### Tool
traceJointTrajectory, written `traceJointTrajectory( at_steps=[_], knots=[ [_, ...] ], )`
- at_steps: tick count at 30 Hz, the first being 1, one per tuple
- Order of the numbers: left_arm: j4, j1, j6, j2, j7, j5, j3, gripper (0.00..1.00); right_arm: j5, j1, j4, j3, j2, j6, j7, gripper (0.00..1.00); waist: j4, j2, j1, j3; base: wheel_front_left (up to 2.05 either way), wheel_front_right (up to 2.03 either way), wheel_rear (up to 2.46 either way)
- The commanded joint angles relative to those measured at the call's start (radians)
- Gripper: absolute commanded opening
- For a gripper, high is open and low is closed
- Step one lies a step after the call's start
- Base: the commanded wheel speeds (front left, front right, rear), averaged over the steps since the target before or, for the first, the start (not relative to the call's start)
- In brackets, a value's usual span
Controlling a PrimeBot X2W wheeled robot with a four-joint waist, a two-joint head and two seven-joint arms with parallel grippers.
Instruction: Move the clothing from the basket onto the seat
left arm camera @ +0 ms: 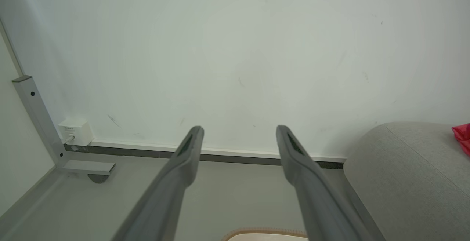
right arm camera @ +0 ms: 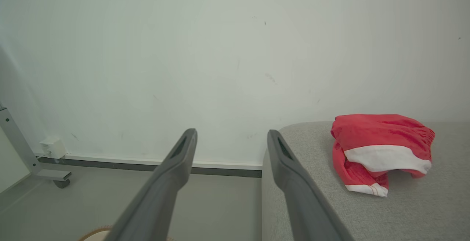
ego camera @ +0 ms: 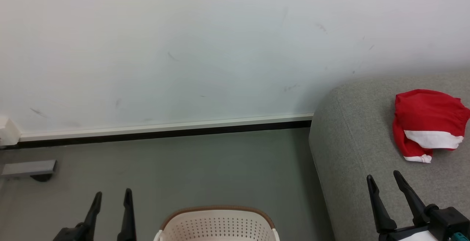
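A bunched red garment with a white panel, the clothing (ego camera: 427, 123) (right arm camera: 380, 149), lies on the grey seat (ego camera: 352, 142) (right arm camera: 404, 215) at the right; a red edge of the clothing (left arm camera: 463, 136) shows far right in the left wrist view. The cream basket (ego camera: 218, 224) with its brown rim sits at the bottom centre, its inside out of view. To the left of the basket my left gripper (ego camera: 112, 197) (left arm camera: 238, 131) is open and empty. Over the seat's front, my right gripper (ego camera: 383, 180) (right arm camera: 231, 134) is open and empty, short of the clothing.
A white wall (ego camera: 183, 50) with a pale skirting board (ego camera: 165, 127) rises behind grey floor (ego camera: 183, 167). A grey metal frame foot on a castor (ego camera: 31, 169) (left arm camera: 88, 169) and a small white box (left arm camera: 75, 131) sit at the far left.
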Motion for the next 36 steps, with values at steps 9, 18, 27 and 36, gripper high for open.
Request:
traceJointTrajectory(
  at_steps=[9, 18, 27, 36],
  knots=[
    [0.017, -0.020, -0.028, -0.011, 0.000, 0.022, 0.027, 1.00, 0.001, -0.020, -0.006, 0.000, -0.006, 0.000, -0.003, 1.00, -0.009, 0.0000, 0.0000, 0.014, 0.00, 0.00, 0.00],
    [0.043, -0.062, -0.058, -0.014, 0.000, 0.032, 0.012, 1.00, -0.009, -0.048, -0.030, -0.003, -0.014, 0.000, -0.003, 1.00, -0.044, 0.0000, 0.0000, 0.072, 0.00, 0.00, 0.00],
    [0.100, -0.164, -0.075, -0.015, 0.000, 0.025, -0.016, 1.00, 0.005, -0.115, -0.077, -0.020, -0.021, 0.000, -0.003, 1.00, -0.084, 0.0000, 0.0000, 0.216, 0.00, 0.00, 0.00],
    [0.308, -0.323, -0.100, -0.001, -0.001, 0.044, -0.059, 1.00, 0.009, -0.228, -0.154, -0.044, -0.002, 0.000, -0.003, 1.00, -0.140, 0.0000, 0.0000, 0.400, 0.00, 0.00, 0.00]
  ],
)
